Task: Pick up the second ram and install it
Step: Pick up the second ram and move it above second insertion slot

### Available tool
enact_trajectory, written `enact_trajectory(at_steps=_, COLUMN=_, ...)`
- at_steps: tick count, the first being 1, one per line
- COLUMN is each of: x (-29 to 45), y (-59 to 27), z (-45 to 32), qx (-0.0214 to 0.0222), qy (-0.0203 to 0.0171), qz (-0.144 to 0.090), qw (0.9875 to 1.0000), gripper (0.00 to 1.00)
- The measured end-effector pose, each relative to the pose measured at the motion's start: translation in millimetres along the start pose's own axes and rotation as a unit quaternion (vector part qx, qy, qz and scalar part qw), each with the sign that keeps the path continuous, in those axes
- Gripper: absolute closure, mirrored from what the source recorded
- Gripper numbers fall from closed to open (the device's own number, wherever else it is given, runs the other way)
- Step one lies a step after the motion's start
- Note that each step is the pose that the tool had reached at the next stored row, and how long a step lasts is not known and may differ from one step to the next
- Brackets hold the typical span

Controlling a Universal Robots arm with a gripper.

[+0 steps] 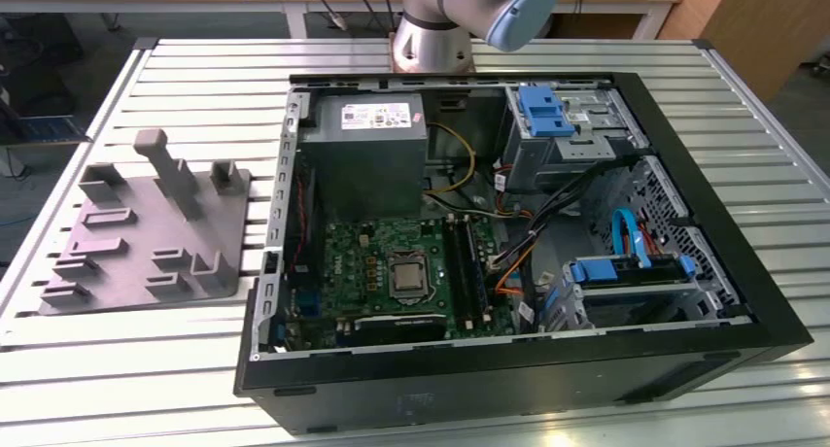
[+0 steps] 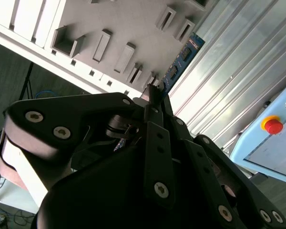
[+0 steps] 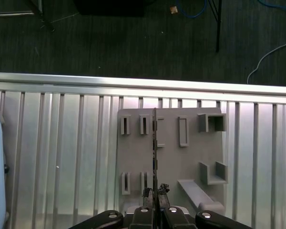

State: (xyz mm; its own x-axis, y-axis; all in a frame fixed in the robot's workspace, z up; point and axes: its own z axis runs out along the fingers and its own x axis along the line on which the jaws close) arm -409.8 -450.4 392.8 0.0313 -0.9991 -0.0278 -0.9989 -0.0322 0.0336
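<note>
Hand (image 3: 155, 194) clamped shut on the ram (image 3: 155, 143), holding it edge-on, raised above the grey holder (image 3: 190, 162) on the tabletop (image 3: 62, 143): pickup appears done, and seating it in the motherboard (image 1: 376, 262) is not yet done.

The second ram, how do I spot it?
Find the grey holder block on the slatted metal table. Over it the gripper pinches the second ram: a thin strip with dark chips, unlike the block's plain grey pockets.
</note>
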Motion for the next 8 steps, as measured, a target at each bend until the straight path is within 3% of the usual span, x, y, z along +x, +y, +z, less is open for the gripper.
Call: enact_trajectory(at_steps=8, x=-0.1, y=0.2, z=-4.6, qx=0.0000, qy=0.0000, qz=0.000, qw=1.0000, gripper=0.86)
